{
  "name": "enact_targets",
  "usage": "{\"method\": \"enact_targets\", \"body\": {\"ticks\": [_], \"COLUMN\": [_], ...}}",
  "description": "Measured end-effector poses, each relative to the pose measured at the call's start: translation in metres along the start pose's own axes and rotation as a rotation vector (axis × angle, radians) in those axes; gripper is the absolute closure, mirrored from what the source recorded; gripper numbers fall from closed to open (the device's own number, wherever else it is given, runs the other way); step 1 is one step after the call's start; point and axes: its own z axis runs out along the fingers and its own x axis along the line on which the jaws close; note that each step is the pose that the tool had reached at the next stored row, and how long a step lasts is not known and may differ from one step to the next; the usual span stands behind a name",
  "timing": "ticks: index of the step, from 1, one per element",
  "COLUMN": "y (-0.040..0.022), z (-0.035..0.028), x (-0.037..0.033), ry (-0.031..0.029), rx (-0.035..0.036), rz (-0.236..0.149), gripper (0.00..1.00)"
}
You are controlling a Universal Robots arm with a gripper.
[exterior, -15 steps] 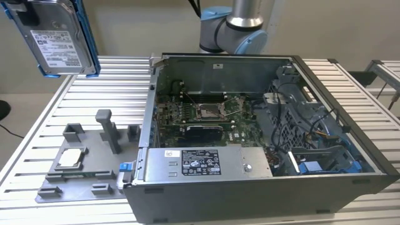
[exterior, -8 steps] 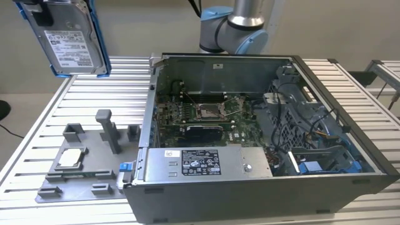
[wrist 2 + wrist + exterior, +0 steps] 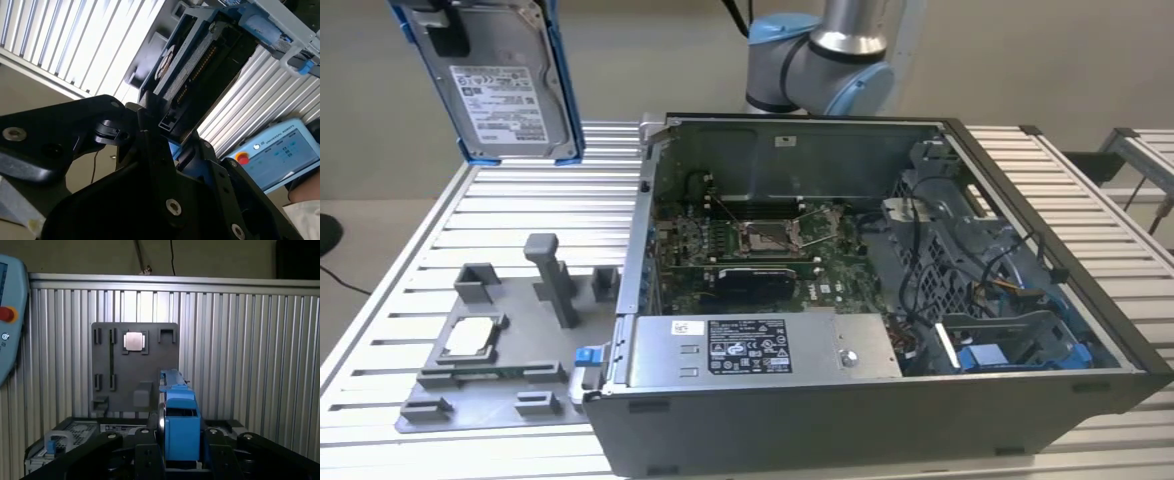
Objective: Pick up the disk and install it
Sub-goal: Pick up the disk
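The hand (image 3: 179, 447) tight on the disk (image 3: 507, 85), high above the table (image 3: 520, 210), clear of the case (image 3: 854, 425)

the arm (image 3: 834, 55) is built of silver-grey tube sections joined by rounded light-blue caps, and a thin black cable (image 3: 739, 18) is seen beside it. the gripper (image 3: 180, 450) is formed of matte black angular links, studded with small silver screws (image 3: 173, 205).

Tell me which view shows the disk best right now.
The exterior view: the disk hangs in the air at the exterior view's left, its labelled face and blue frame plainly visible. The second wrist view shows the disk end-on, at its connector edge; the first wrist view shows its blue frame edge held in the tool.
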Motion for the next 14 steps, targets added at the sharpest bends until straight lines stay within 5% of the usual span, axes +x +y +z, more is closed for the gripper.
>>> {"method": "enact_targets", "body": {"ticks": [14], "y": [-0.0501], "z": [-0.0011], "x": [0.0005], "ry": [0.0], "rx": [0.0001], "rz": [0.0], "gripper": [1.0]}}
